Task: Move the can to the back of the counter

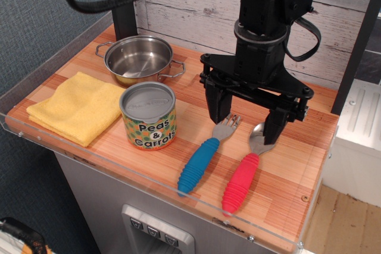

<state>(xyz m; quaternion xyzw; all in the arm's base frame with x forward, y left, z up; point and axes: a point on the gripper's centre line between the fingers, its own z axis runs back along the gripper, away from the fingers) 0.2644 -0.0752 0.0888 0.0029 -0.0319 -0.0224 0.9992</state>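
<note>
The can (149, 115) stands upright near the front middle of the wooden counter (286, 171). It has a grey metal top and a yellow-green "Peas & Carrots" label. My gripper (246, 122) is black, points down and is open. It hovers to the right of the can, just above the heads of a fork and a spoon. It holds nothing. One fingertip (218, 111) is about a hand's width from the can.
A steel two-handled pot (140, 59) stands behind the can. A folded yellow cloth (78, 106) lies at the left. A blue-handled fork (205, 156) and a red-handled spoon (243, 176) lie at the front right. A white plank wall (196, 10) backs the counter. A clear acrylic rim (149, 179) edges it.
</note>
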